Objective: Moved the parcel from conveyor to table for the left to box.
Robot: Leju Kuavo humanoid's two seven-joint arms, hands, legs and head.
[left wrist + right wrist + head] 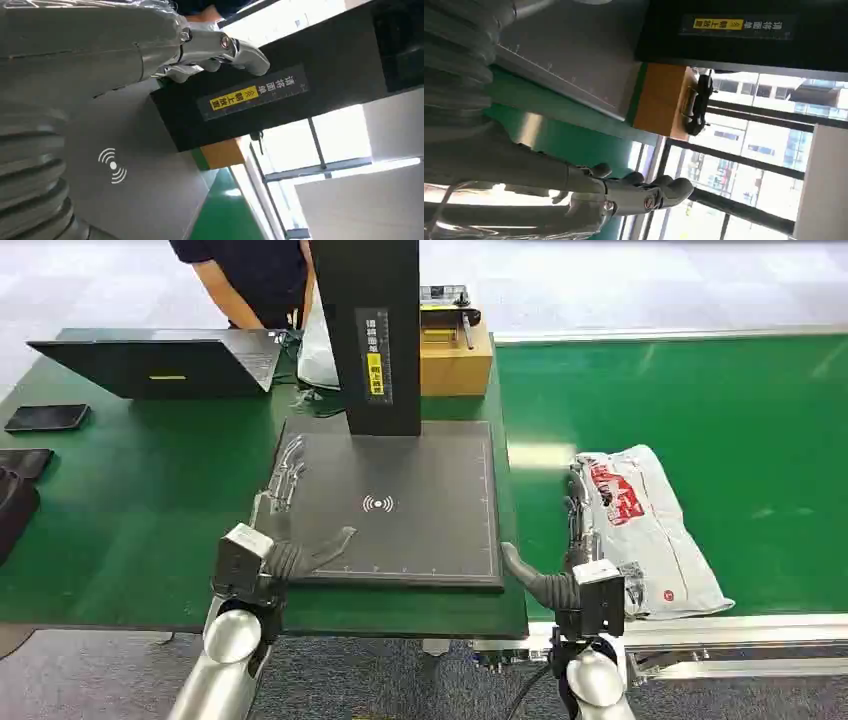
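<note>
Head view: the parcel (648,530), a white bag with red print, lies flat on the green conveyor (700,410) at about 4 o'clock from the picture's middle. The right hand (574,530) reaches forward along the parcel's left edge, fingers stretched out straight and touching or just beside it; whether they grip it cannot be told. The left hand (285,505) lies over the left edge of the dark scan pad (400,505) at about 8 o'clock, fingers extended and apart, thumb out toward the pad's middle, holding nothing. A black column (368,335) with a yellow label stands at the pad's far edge, at 12 o'clock. Behind it sits a wooden box (455,358). On the green table (130,500) a laptop (160,362) stands at 10 o'clock, a phone (47,417) left of it. A person (245,275) stands beyond the table.

Left wrist view: the left hand (150,45) shows stretched fingers against the column (280,85), above the pad (135,175).

Right wrist view: the right hand (624,195) has its fingers straight, over the conveyor (569,142); the box (661,100) and column (744,30) lie beyond.
</note>
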